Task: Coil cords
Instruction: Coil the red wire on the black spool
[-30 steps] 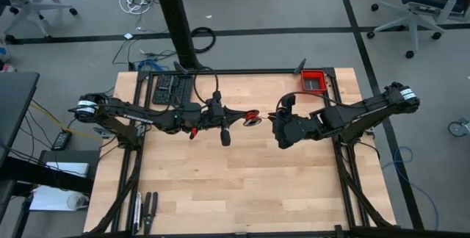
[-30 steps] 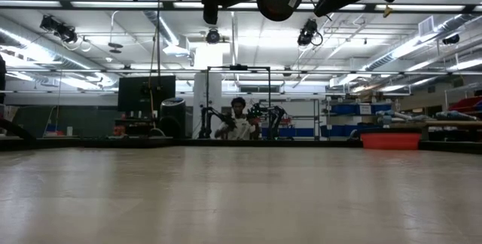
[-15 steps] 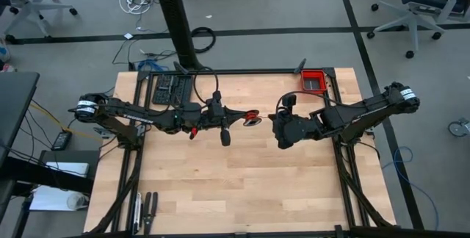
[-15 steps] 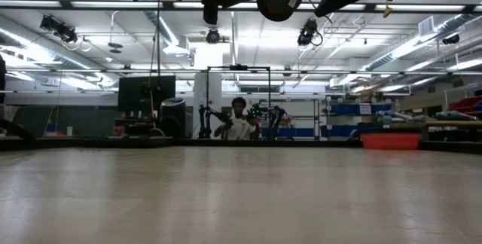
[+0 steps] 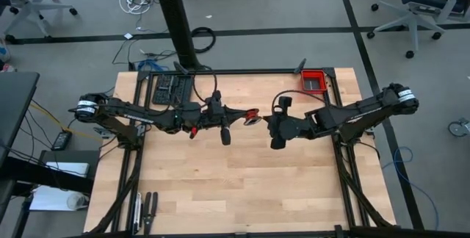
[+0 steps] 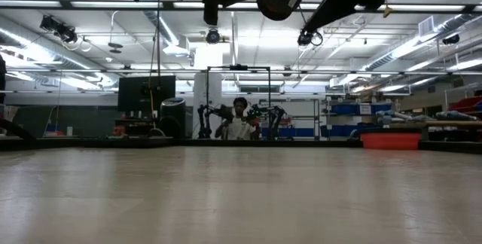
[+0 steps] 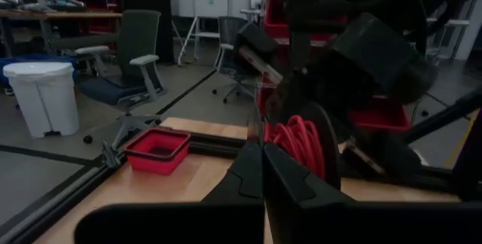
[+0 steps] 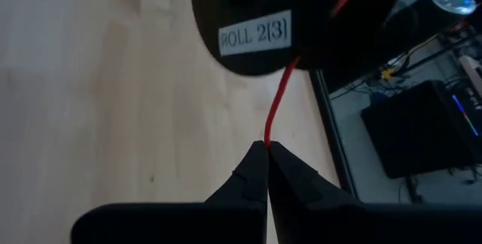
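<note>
Bright red cord, black spool with white label, red bin, pale wood table

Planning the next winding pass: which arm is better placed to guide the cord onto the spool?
Right: the right gripper is shut on the red cord just off the spool, which the left gripper holds.
</note>
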